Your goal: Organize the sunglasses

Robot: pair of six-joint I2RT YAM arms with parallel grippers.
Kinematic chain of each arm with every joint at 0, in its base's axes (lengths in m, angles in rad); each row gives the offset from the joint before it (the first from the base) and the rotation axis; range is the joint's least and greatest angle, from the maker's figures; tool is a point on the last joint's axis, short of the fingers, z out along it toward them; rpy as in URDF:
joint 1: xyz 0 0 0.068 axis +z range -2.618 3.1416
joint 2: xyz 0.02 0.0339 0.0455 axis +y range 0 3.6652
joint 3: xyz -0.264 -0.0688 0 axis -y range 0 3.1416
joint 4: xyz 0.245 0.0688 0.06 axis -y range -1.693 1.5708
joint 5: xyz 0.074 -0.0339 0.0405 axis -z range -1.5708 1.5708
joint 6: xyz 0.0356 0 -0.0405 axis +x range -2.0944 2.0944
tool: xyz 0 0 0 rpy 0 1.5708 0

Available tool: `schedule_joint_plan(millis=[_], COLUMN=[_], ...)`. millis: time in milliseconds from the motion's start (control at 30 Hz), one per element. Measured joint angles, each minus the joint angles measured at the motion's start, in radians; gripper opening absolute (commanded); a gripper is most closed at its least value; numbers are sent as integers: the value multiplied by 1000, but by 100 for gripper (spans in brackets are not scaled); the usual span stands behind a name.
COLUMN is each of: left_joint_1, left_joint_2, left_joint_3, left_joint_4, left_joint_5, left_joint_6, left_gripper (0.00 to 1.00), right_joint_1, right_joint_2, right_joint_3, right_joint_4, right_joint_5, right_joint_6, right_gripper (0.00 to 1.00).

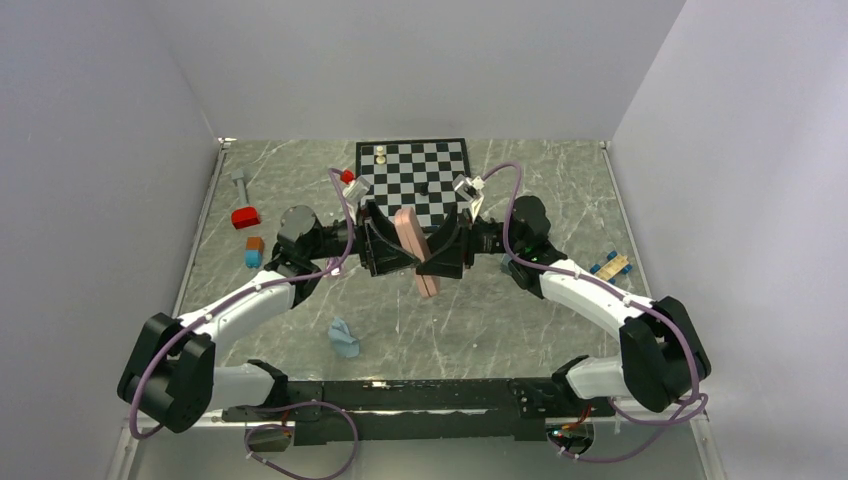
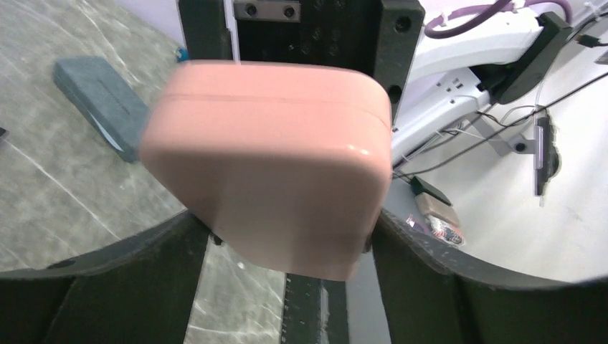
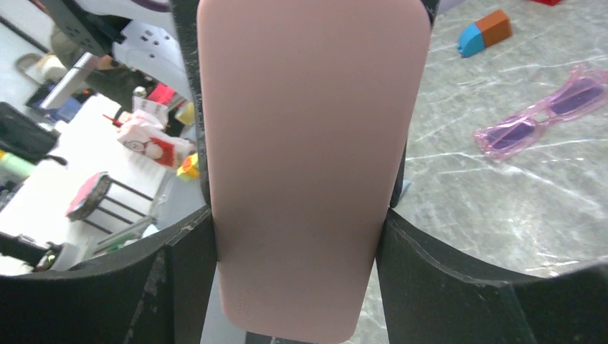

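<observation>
Step in hand, as I judge: getting pink case (image 1: 417,255) open to take a pair.
Case hanging between both arms at centre of top view, above counter (image 1: 560,190).
Right tool (image 1: 446,254) clamping case across its width.
Left tool (image 1: 390,250) flanking case end; cannot tell whether gripping.
Lid seam looking shut; contents hidden.
Grey-blue case (image 2: 100,107) lying at upper left of left-wrist view, contents unseen.
Purple-pink sunglasses (image 3: 539,115) lying loose on counter, right side of right-wrist view.
White pair not showing.
Next move likely calling for prising lid while right tool is steadying.

Black-and-white arms (image 1: 250,298) — looping purple cables (image 1: 505,168)
</observation>
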Motion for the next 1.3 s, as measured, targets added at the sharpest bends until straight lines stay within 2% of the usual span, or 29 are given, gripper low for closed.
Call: schedule_joint_plan(millis=[200, 267, 367, 467, 600, 700, 767, 833, 900, 1033, 1067, 1100, 1167, 1200, 1300], left_joint_1=[5, 6, 6, 5, 2, 6, 6, 0, 0, 4, 5, 7, 11, 14, 37], left_joint_2=[26, 36, 43, 47, 45, 39, 38, 37, 34, 47, 48, 49, 50, 51, 53], left_joint_3=[7, 10, 11, 21, 71, 111, 118, 119, 113, 92, 87, 83, 70, 60, 19], left_joint_4=[52, 63, 69, 15, -163, -308, -357, -389, -395, -351, -340, -323, -278, -250, -183], left_joint_5=[17, 27, 34, 31, 11, -74, -129, -122, -127, -108, -98, -87, -61, -50, -26], left_joint_6=[-28, -32, -33, -5, 70, 122, 138, 142, 149, 145, 142, 138, 131, 130, 100], left_gripper=[45, 29, 1, 0, 0, 0, 0, 0, 0, 0, 5, 19, 90, 98, 99], right_joint_1=[-1, -2, -3, -2, 6, 6, 7, 9, -11, 9, 9, 8, 6, 5, 8], right_joint_2=[13, 13, 12, 5, -16, -41, -44, -42, -42, -51, -53, -55, -56, -60, -84], right_joint_3=[3, 3, 3, 10, 76, 124, 142, 143, 140, 130, 129, 129, 129, 129, 129], right_joint_4=[37, 34, 20, -53, -314, -498, -562, -605, -615, -529, -511, -499, -491, -490, -486], right_joint_5=[-28, -35, -43, -28, 42, 198, 271, 335, 311, 164, 135, 113, 81, 69, -1], right_joint_6=[10, 7, -10, -55, -195, -289, -329, -362, -367, -332, -322, -317, -312, -311, -305], right_gripper=[32, 32, 31, 24, 18, 17, 10, 5, 3, 2, 2, 2, 2, 2, 2])
